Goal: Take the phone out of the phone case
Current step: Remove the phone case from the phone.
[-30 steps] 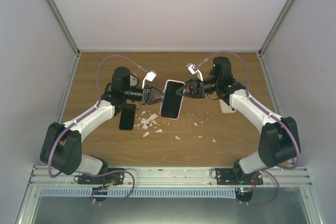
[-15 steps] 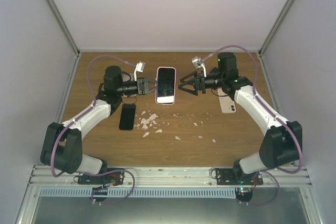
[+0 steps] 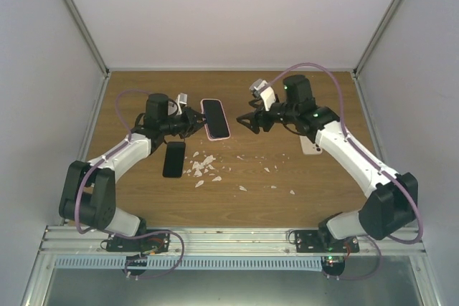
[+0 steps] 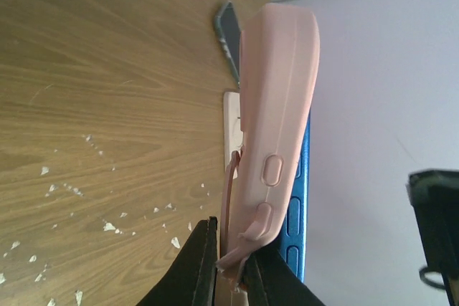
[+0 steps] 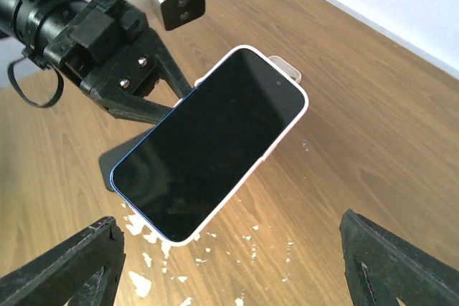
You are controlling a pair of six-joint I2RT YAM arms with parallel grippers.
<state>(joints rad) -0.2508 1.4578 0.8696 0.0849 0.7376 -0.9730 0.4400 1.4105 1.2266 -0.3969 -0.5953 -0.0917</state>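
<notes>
**Left gripper (image 3: 195,122) clamped on the pink case, right gripper (image 3: 247,121) apart**

Left wrist view: the two black fingers (image 4: 192,270) are pressed together on the lower corner of the pink phone case (image 4: 276,105). The case is held up in the air above the wooden table (image 3: 287,198). The blue edge of the phone (image 4: 297,206) shows along one side of the case, so there the case is partly off the phone.

Right wrist view: the dark screen of the phone faces the camera with a pale rim of the case around it. The jaws of the right gripper stand wide and hold nothing. They are near the phone, not touching it.

On the table lie a black phone (image 3: 173,159) near the left arm, small white scraps (image 3: 204,166) just beside it, and a white phone (image 3: 310,147) under the right arm.
</notes>
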